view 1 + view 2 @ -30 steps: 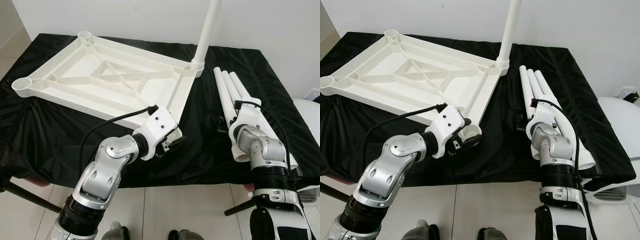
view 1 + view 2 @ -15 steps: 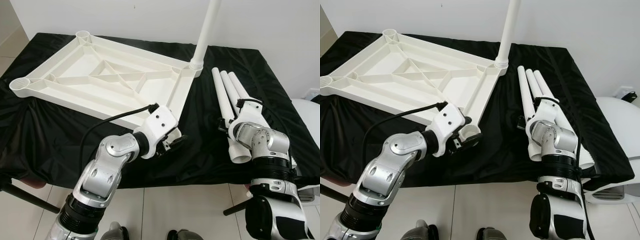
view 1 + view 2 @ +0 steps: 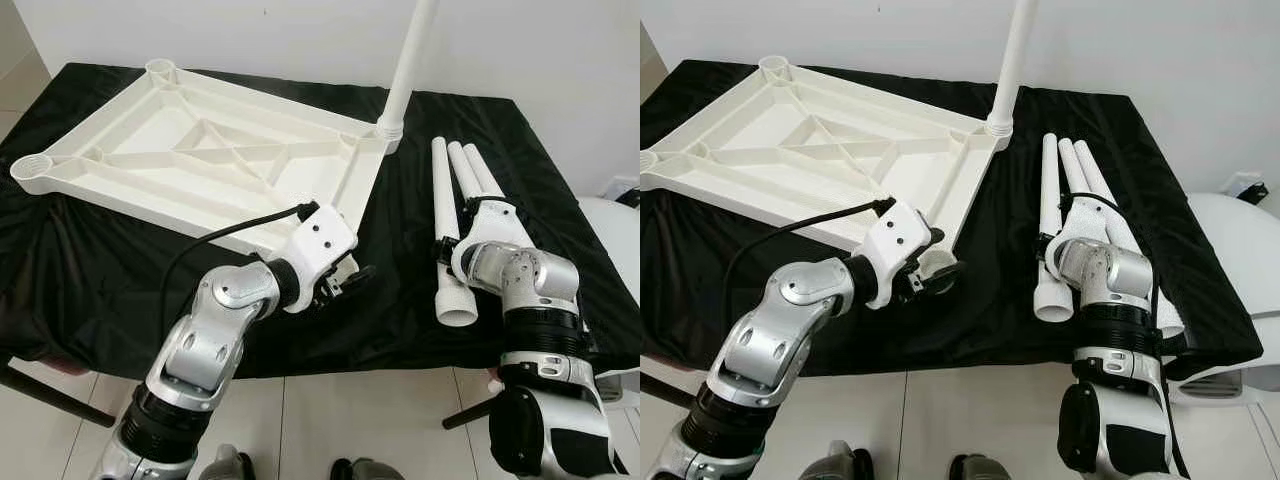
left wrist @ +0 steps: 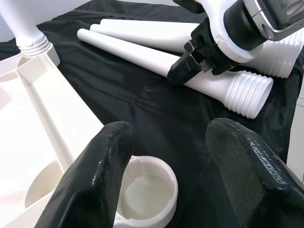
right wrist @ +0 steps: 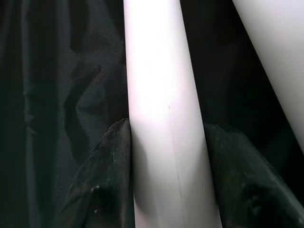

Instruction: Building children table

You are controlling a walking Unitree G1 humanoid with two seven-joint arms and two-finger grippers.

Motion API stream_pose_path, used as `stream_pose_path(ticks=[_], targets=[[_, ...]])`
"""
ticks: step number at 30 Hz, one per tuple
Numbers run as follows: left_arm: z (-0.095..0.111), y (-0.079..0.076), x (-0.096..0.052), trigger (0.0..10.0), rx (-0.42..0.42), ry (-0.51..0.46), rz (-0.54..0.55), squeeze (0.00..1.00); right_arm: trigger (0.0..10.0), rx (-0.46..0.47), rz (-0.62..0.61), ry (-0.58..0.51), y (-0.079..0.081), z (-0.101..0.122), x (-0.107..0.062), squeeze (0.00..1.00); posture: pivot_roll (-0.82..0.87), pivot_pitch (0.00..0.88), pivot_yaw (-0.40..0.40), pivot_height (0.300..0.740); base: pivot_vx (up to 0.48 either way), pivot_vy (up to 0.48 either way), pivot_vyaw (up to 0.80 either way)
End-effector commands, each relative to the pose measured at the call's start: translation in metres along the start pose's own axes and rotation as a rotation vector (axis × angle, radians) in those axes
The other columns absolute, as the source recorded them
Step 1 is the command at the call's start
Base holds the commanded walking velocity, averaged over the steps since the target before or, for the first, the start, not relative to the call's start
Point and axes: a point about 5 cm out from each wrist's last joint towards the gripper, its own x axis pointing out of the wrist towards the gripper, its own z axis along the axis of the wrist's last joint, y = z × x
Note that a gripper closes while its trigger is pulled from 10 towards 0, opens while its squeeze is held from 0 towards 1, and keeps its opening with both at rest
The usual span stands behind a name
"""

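upright leg (image 3: 412,55): top cut off by the upper frame edge
tabletop (image 3: 790,150): left corner cut off at the left edge
right gripper (image 3: 441,247): fingertips partly hidden behind its wrist
held leg (image 5: 164,118): both ends in frame

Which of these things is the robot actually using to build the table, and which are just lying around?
In use:
white ribbed plastic tabletop
upright white leg
white leg in right gripper
two spare white legs
left gripper

Lying about:
black cloth

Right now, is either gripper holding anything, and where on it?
The right gripper grips a loose white table leg along its smooth shaft, above the threaded end. The left gripper is open, holding nothing, over the tabletop's corner socket.
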Motion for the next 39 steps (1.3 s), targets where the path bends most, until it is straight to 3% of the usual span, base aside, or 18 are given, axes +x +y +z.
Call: stream_pose_path(ticks=[1, 4, 5, 9, 15, 19, 21, 28, 29, 35, 36, 39], targets=[[0.000, 0.003, 0.002, 10.0, -0.009, -0.004, 0.065, 0.00, 0.0, 0.013, 0.027, -0.011, 0.005, 0.002, -0.001, 0.00, -0.06, 0.107, -0.066, 0.740, 0.000, 0.000, 0.00], [0.000, 0.003, 0.002, 10.0, -0.009, -0.004, 0.066, 0.00, 0.0, 0.014, 0.032, -0.021, 0.006, 0.004, -0.001, 0.00, -0.06, 0.107, -0.066, 0.740, 0.000, 0.000, 0.00], [0.000, 0.004, 0.002, 10.0, -0.012, -0.005, 0.068, 0.00, 10.0, 0.008, 0.074, -0.072, 0.010, 0.011, -0.005, 0.00, -0.06, 0.104, -0.067, 0.740, 0.000, 0.000, 0.00], [0.000, 0.004, 0.002, 10.0, -0.014, -0.005, 0.069, 0.00, 10.0, 0.006, 0.109, -0.125, 0.014, 0.019, -0.010, 0.00, -0.06, 0.103, -0.067, 0.740, 0.000, 0.000, 0.00], [0.001, 0.009, 0.003, 10.0, -0.016, -0.009, 0.086, 0.00, 10.0, 0.002, 0.186, -0.297, 0.022, 0.047, -0.028, 0.00, -0.07, 0.099, -0.061, 0.740, 0.000, 0.000, 0.00], [0.001, 0.011, 0.003, 10.0, -0.017, -0.011, 0.089, 0.00, 10.0, 0.008, 0.190, -0.313, 0.023, 0.050, -0.030, 0.00, -0.07, 0.099, -0.061, 0.740, 0.000, 0.000, 0.00], [0.005, 0.026, 0.000, 10.0, -0.017, -0.025, 0.124, 0.00, 10.0, 0.013, 0.198, -0.384, 0.020, 0.058, -0.036, 0.00, -0.06, 0.098, -0.061, 0.740, 0.000, 0.000, 0.00], [0.010, 0.042, -0.005, 10.0, -0.021, -0.052, 0.158, 0.00, 10.0, -0.024, 0.183, -0.478, 0.014, 0.060, -0.039, 0.00, -0.06, 0.095, -0.059, 0.740, 0.000, 0.000, 0.00], [0.014, 0.049, -0.007, 10.0, -0.027, -0.074, 0.165, 0.00, 10.0, 0.030, 0.247, -0.523, 0.013, 0.055, -0.041, 0.00, -0.06, 0.093, -0.057, 0.740, 0.000, 0.000, 0.00], [0.018, 0.059, -0.008, 10.0, -0.041, -0.110, 0.149, 0.00, 10.0, 0.063, 0.301, -0.592, 0.010, 0.047, -0.042, 0.00, -0.05, 0.085, -0.050, 0.740, 0.000, 0.000, 0.00], [0.020, 0.062, -0.007, 10.0, -0.076, -0.135, 0.117, 0.00, 10.0, 0.075, 0.368, -0.658, 0.010, 0.047, -0.046, 0.00, -0.04, 0.082, -0.049, 0.740, 0.000, 0.000, 0.00], [0.021, 0.063, -0.006, 10.0, -0.122, -0.159, 0.080, 0.00, 10.0, 0.080, 0.434, -0.701, 0.011, 0.046, -0.051, 0.00, -0.04, 0.080, -0.049, 0.740, 0.000, 0.000, 0.00]])
